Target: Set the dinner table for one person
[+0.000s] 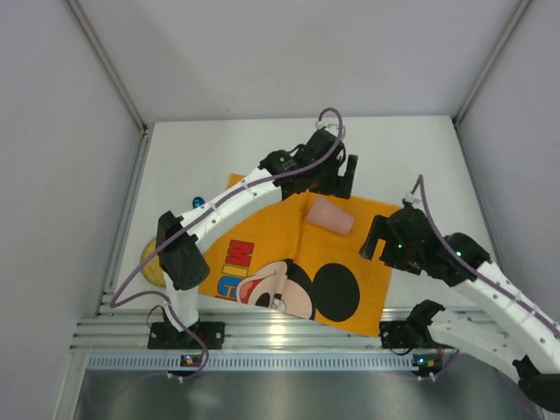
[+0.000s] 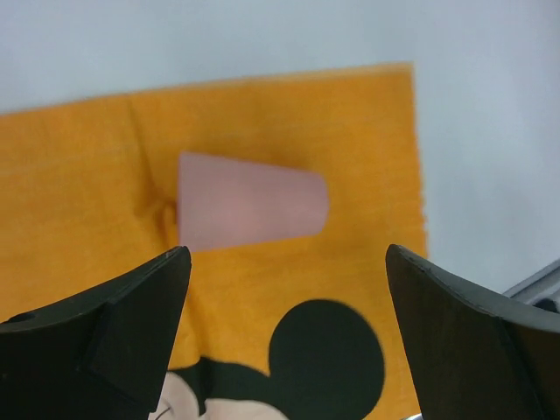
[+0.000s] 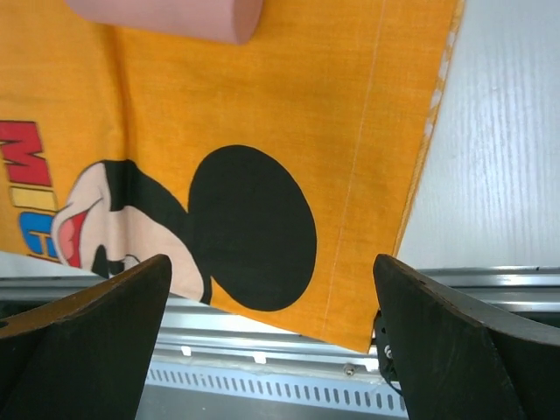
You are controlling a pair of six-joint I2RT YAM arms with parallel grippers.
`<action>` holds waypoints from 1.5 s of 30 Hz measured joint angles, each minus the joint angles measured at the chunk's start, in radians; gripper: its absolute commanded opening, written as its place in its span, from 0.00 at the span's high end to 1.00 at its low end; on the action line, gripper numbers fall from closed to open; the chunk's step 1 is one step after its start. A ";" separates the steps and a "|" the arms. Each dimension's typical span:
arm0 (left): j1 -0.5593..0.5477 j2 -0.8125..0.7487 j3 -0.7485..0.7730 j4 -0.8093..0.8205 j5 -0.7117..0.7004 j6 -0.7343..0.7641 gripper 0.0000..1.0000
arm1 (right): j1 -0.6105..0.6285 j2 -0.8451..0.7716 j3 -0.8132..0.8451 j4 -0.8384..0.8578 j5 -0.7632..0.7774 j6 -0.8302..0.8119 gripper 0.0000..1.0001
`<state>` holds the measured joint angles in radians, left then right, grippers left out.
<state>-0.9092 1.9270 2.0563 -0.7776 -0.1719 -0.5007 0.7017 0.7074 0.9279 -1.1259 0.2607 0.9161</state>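
The dinner table (image 1: 411,162) is the white tabletop. An orange cartoon-mouse mat (image 1: 289,254) lies on it, its near edge over the front rail. A pink cup (image 1: 331,215) lies on its side on the mat's far right part. My left gripper (image 1: 347,178) is open and empty, just beyond the cup; in the left wrist view the cup (image 2: 249,212) lies ahead of the open gripper (image 2: 287,255). My right gripper (image 1: 374,238) is open and empty, right of the cup, over the mat's right edge. In the right wrist view the cup (image 3: 175,16) is at the top edge.
A yellow round dish (image 1: 149,261) sits at the table's left edge, partly hidden by the left arm. A small blue object (image 1: 198,202) lies by the mat's far left corner. A metal rail (image 1: 280,328) runs along the near edge. Grey walls enclose the table.
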 measured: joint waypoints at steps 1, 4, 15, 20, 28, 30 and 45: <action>0.009 -0.024 -0.093 0.003 0.002 -0.006 0.02 | 0.000 0.046 -0.019 0.030 -0.008 -0.007 0.00; 0.079 -0.089 -0.350 0.037 0.026 -0.028 0.01 | -0.004 0.249 -0.020 0.135 -0.039 -0.040 0.00; 0.356 -0.294 -0.740 0.361 0.299 -0.081 0.02 | -0.129 0.612 0.184 0.330 -0.089 -0.174 0.00; 0.312 -0.150 -0.614 0.479 0.432 -0.091 0.04 | -0.320 0.380 0.037 0.311 -0.110 -0.196 0.00; 0.264 0.045 -0.474 0.524 0.553 -0.091 0.20 | -0.525 0.129 -0.077 0.180 -0.160 -0.256 0.00; 0.259 0.060 -0.472 0.513 0.558 -0.080 0.24 | -0.554 0.089 -0.089 0.142 -0.166 -0.264 0.00; 0.251 0.033 -0.475 0.440 0.437 0.003 0.21 | -0.589 0.027 -0.097 0.056 -0.180 -0.310 0.00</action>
<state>-0.6579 1.9598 1.5818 -0.3378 0.2649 -0.4976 0.1123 0.7345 0.8314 -1.0698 0.0803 0.6060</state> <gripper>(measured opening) 0.785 0.996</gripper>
